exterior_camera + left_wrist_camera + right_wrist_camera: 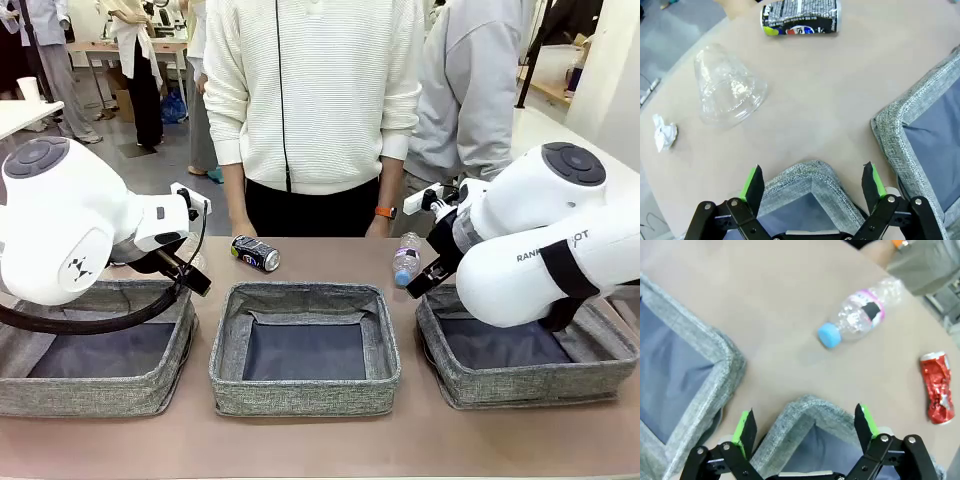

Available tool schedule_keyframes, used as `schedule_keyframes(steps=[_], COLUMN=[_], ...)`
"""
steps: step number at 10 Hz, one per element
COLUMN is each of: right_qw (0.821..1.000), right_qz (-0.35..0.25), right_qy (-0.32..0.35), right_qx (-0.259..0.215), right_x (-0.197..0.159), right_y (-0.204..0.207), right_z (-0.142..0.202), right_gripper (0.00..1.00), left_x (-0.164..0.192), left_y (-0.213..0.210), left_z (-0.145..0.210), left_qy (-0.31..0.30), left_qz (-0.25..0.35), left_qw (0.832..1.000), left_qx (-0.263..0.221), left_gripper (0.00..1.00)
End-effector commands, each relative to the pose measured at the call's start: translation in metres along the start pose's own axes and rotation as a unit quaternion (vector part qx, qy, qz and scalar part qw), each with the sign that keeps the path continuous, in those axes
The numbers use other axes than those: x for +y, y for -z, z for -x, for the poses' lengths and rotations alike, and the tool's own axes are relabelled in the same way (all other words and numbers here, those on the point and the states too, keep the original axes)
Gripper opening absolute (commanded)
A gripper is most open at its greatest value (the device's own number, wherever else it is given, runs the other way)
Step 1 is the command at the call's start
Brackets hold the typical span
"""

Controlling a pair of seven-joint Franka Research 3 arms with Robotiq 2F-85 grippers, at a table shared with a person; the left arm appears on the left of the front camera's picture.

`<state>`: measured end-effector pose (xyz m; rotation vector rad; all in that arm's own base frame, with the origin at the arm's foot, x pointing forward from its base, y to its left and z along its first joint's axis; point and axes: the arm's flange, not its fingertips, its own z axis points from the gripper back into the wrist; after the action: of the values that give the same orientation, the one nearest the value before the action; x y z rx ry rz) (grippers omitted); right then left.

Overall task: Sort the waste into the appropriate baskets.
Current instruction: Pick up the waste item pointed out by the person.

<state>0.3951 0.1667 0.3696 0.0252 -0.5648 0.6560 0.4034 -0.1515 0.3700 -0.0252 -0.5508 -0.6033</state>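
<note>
**State.** The left gripper and the right gripper both stand with jaws spread wide and hold nothing. Each hangs over the far corner of its own outer basket. The left basket, middle basket and right basket sit in a row on the near half of the table, and no waste shows in them. All the waste lies beyond them. On the left are the tissue, the clear container and the black can. On the right are the bottle and the red can.

**Hazards.**
- A straight descent from here is likely to catch a finger on the soft basket rim below and drag the basket.
- The clear container looks thin, so a firm closure may crush it or squeeze it out of the jaws.
- The cans and the bottle lie on their sides, so a glancing touch may roll them.
- The tissue and the red can lie near table edges, so a push may send them off.
- People stand at the far edge, so long reaches come close to their hands.

**Clearance.** Open tabletop lies between the basket rims and the waste. The gaps between baskets are narrow.
</note>
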Motion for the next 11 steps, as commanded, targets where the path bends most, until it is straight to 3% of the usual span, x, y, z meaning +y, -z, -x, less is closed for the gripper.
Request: schedule_keyframes(steps=[1, 11], right_qw=[1.0, 1.0], right_qz=[0.0, 0.0], right_qy=[0.0, 0.0], right_qx=[0.0, 0.0], right_x=[0.0, 0.0001], right_y=[0.0, 0.0001], right_z=[0.0, 0.0], right_gripper=[1.0, 1.0], left_x=[0.0, 0.0], left_y=[0.0, 0.0], left_z=[0.0, 0.0], left_qy=[0.0, 0.0], left_qz=[0.0, 0.0], left_qw=[1.0, 1.0], left_qx=[0.0, 0.0], left_gripper=[1.0, 1.0])
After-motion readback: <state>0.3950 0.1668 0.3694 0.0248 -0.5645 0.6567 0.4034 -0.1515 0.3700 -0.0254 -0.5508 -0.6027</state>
